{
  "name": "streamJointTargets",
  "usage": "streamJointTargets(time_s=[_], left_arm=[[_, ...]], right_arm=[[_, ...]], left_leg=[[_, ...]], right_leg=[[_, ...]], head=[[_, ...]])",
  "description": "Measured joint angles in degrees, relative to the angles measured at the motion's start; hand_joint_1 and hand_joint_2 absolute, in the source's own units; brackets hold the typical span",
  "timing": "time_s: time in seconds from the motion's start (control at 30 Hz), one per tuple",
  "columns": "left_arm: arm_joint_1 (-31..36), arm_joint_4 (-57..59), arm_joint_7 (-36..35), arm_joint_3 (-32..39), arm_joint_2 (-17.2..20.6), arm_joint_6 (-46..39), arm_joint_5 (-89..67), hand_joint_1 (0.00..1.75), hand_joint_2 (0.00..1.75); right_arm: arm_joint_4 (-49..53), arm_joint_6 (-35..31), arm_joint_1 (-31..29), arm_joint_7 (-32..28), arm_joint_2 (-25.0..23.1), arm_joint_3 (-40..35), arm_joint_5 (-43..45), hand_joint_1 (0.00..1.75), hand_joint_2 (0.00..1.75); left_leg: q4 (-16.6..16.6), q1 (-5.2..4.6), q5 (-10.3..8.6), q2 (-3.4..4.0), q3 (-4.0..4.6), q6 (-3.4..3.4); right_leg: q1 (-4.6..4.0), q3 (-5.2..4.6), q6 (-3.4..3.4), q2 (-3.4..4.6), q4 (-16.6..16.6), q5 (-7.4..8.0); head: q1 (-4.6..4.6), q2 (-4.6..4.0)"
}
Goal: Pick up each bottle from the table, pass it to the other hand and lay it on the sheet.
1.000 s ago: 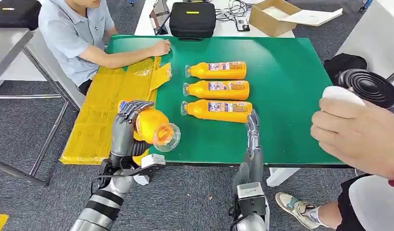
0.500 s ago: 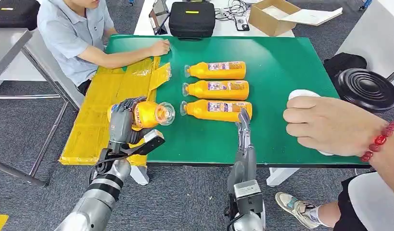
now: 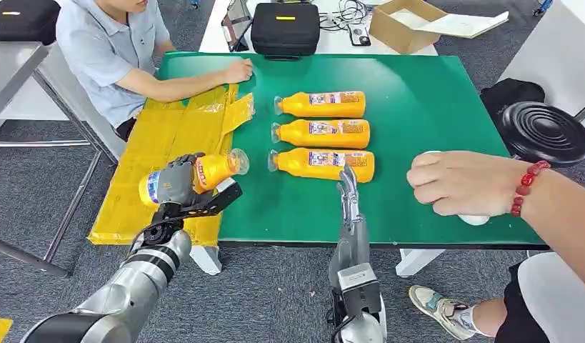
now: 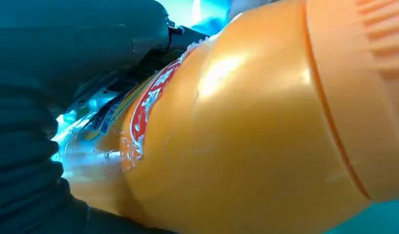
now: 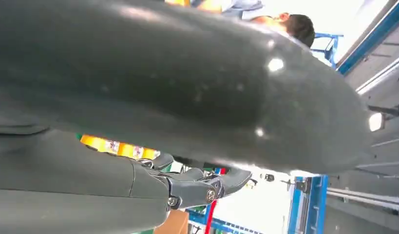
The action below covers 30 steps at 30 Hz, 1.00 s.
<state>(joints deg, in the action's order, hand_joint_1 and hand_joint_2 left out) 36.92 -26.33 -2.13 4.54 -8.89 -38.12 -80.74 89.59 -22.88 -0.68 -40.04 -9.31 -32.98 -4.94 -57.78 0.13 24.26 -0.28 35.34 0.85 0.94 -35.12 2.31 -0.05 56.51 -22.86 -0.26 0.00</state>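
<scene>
Lying sideways, orange labelled bottle (image 3: 196,175)

head: high, facing forward and down over the green table (image 3: 432,107) | left wrist: tight against held bottle (image 4: 246,131), also seen at the table's left edge (image 3: 203,174) | right wrist: close behind right hand (image 5: 197,187), facing across the table

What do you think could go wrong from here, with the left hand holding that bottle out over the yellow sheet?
1. The left hand holds the bottle at the seam between the yellow sheet and the green table; released here, the round bottle might roll off the sheet.
2. The right hand stands open high above the table and could nudge the nearest lying bottle if lowered.
3. A person's hand is held in the air over the table near the right arm, so a swing that way risks contact.
</scene>
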Motion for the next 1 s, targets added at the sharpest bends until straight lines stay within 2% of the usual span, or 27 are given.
streamJointTargets(time_s=[0.13, 0.37, 0.4, 0.5, 0.53, 0.57, 0.73, 0.97, 1.0], left_arm=[[2.38, 3.39, -7.76, -1.87, 1.30, 6.18, -4.02, 1.75, 1.75], [4.29, 6.49, -12.12, -5.76, 2.31, 15.22, -7.36, 1.75, 1.75], [4.43, 6.69, -12.52, -6.41, 2.32, 16.07, -7.41, 1.69, 1.75], [4.56, 7.25, -13.59, -8.44, 2.38, 17.77, -7.43, 0.23, 1.75], [4.62, 7.41, -13.72, -8.98, 2.40, 18.12, -7.43, 0.17, 1.75], [4.64, 7.49, -13.76, -9.22, 2.40, 18.53, -7.41, 0.00, 1.75], [4.85, 7.95, -11.86, -9.66, 2.40, 21.46, -5.92, 0.00, 1.75], [5.08, 8.10, -2.88, -7.32, 1.88, 24.06, 1.62, 0.00, 1.75], [5.08, 8.11, -2.77, -7.06, 1.75, 24.15, 1.77, 0.00, 0.00]], right_arm=[[-0.28, 0.32, 0.01, 0.00, -0.33, 0.09, 0.30, 0.00, 0.00], [-1.27, 1.11, 0.01, 0.00, -0.79, 0.46, 0.85, 0.00, 0.00], [-1.40, 1.33, 0.01, 0.00, -0.83, 0.46, 0.85, 0.00, 0.00], [-1.97, 1.73, 0.01, 0.02, -1.07, 0.59, 0.85, 0.00, 0.00], [-2.16, 1.73, 0.00, 0.02, -1.22, 0.66, 0.83, 0.00, 0.00], [-2.30, 1.73, -0.01, 0.02, -1.25, 0.72, 0.83, 0.00, 0.00], [-3.19, 1.73, -0.03, 0.02, -1.29, 0.96, 0.83, 0.00, 0.00], [-4.20, 2.38, -0.03, 0.02, -1.29, 1.51, 0.66, 0.00, 0.00], [-4.24, 2.43, -0.03, 0.02, -1.29, 1.57, 0.66, 0.00, 0.00]], left_leg=[[0.00, 0.01, -0.01, 0.00, 0.00, 0.00], [0.00, 0.00, 0.00, 0.00, 0.00, 0.00], [0.00, -0.01, 0.00, 0.00, 0.00, 0.00], [0.00, -0.01, 0.00, 0.00, 0.00, 0.00], [0.00, -0.01, 0.00, 0.00, 0.00, 0.00], [0.00, 0.00, 0.00, -0.01, 0.00, 0.00], [0.00, 0.00, 0.00, -0.02, -0.09, 0.00], [0.01, -0.01, 0.00, -0.25, -0.42, 0.01], [0.01, -0.02, 0.00, -0.25, -0.45, 0.01]], right_leg=[[0.00, 0.00, 0.00, 0.00, 0.01, 0.00], [0.01, 0.01, 0.00, 0.00, 0.01, 0.00], [0.02, 0.01, 0.00, 0.00, 0.01, 0.00], [0.01, 0.01, 0.00, 0.00, 0.01, 0.00], [0.01, 0.01, 0.00, 0.00, 0.01, 0.00], [0.01, 0.01, 0.00, 0.00, 0.01, 0.00], [0.01, 0.12, 0.00, -0.01, 0.01, 0.00], [0.03, 0.51, -0.01, -0.18, -0.01, -0.05], [0.03, 0.54, -0.02, -0.18, -0.02, -0.05]], head=[[0.00, 0.00], [0.00, 0.00], [0.00, 0.00], [0.00, 0.00], [0.00, 0.00], [0.00, 0.00], [-0.02, 0.00], [-0.02, 0.00], [-0.02, 0.00]])
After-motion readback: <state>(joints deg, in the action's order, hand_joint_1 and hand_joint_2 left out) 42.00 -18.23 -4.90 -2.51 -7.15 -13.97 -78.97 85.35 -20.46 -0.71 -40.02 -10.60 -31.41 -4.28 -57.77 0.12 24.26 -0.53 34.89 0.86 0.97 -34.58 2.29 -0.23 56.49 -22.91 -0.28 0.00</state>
